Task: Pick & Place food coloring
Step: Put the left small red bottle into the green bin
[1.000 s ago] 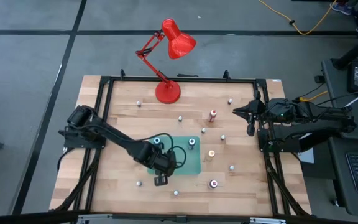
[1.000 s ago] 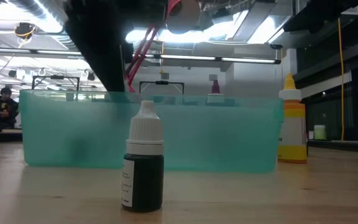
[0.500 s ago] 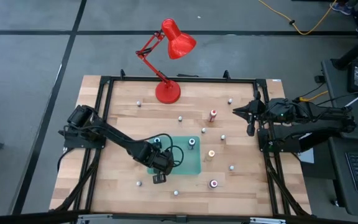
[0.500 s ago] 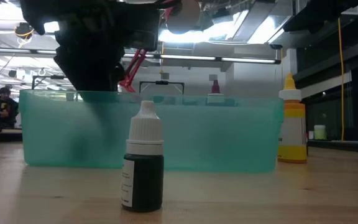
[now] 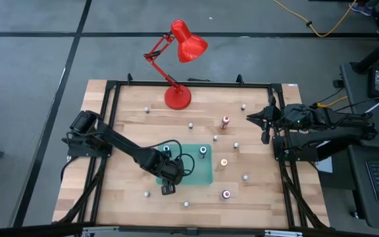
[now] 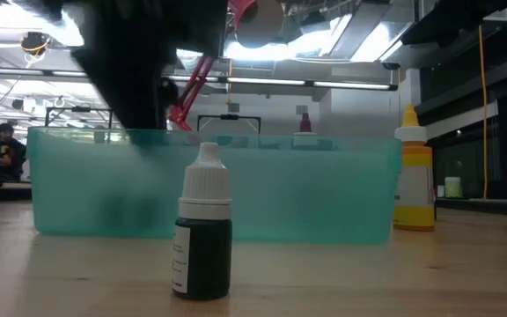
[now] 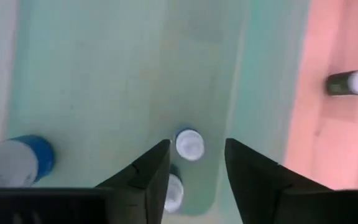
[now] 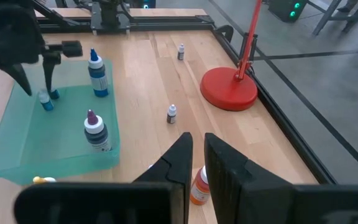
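Note:
The food coloring is several tiny bottles. Two pale-capped ones (image 7: pixel 189 144) (image 7: pixel 174 190) stand in the near-left corner of the teal tray (image 5: pixel 206 176), with a bigger blue bottle (image 8: pixel 97 73) and a purple-tipped one (image 8: pixel 96 132) also in it. My left gripper (image 7: pixel 196 146) (image 8: pixel 34 82) hangs open over that corner, pointing down, one cap showing between its fingers. Other bottles stand on the wood: a dark one (image 6: pixel 202 231), a yellow-orange one (image 6: pixel 415 176) and a red one (image 5: pixel 226 121). My right gripper (image 5: pixel 250 117) waits shut at the table's right side.
A red desk lamp's base (image 5: pixel 177 97) stands at the far middle of the table. Small bottles dot the wood around the tray, such as one (image 8: pixel 172 113) between tray and lamp. A black frame (image 5: pixel 110 105) borders the table. Bare wood (image 5: pixel 124 138) lies left of the tray.
My left arm has shifted slightly above the tray's near-left corner; in the low view its dark shape came lower over the tray and is now blurred with motion. The bottles and the tray stand where they were.

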Motion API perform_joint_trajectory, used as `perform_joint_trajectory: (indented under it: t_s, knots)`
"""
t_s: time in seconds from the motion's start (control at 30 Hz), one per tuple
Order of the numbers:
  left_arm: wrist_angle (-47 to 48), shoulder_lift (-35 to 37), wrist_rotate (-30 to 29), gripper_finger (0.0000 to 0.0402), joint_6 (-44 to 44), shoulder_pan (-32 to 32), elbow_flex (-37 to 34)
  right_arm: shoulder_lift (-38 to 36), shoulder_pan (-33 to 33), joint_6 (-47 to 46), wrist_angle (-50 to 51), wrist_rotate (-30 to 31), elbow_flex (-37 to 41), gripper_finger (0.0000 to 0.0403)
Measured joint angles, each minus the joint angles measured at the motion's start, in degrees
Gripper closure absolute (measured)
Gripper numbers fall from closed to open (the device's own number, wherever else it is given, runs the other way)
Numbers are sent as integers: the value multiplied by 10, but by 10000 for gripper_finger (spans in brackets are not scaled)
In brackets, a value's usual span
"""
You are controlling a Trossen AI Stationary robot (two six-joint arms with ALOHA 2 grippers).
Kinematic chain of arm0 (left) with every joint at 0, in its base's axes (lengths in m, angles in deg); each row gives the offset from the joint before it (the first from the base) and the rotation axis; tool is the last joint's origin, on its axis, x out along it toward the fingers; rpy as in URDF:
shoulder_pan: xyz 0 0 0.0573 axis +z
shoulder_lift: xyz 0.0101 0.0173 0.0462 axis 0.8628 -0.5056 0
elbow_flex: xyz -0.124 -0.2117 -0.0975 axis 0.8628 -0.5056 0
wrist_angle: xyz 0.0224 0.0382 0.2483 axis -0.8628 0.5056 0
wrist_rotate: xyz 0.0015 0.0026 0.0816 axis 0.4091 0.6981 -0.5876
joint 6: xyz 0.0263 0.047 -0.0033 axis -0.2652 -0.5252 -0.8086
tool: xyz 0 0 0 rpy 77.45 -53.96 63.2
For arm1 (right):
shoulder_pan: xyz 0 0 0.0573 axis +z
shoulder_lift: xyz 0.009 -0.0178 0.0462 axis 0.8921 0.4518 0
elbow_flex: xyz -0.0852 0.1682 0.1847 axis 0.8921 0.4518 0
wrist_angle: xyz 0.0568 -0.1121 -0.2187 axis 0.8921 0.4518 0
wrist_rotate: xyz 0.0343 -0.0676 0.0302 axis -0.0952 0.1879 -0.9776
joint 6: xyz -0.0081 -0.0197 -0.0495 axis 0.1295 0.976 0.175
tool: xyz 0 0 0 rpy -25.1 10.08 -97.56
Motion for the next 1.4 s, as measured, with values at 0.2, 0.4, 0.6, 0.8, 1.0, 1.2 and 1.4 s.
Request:
perform_joint_trajectory:
  t_s: [0.2, 0.4, 0.6, 0.8, 1.0, 1.2, 1.4]
  knots:
    - [89, 37, -21, 238, 11, -2, 78, 0, 0, 0, 0, 0, 0, 357]
    - [190, 65, -30, 238, 122, -54, 118, 0, 0, 0, 0, 0, 0, 357]
    - [238, 77, -62, 238, 318, -153, 110, 0, 0, 0, 0, 0, 0, 357]
    - [241, 76, -68, 236, 480, -213, 86, 0, 0, 0, 0, 0, 0, 357]
    - [202, 76, -78, 213, 533, -241, 46, 0, 0, 0, 0, 0, 0, 357]
    - [120, 76, -59, 169, 538, -240, -34, 0, 0, 0, 0, 0, 0, 357]
    - [13, 76, -57, 151, 510, -224, -109, 0, 0, 0, 0, 0, 0, 357]
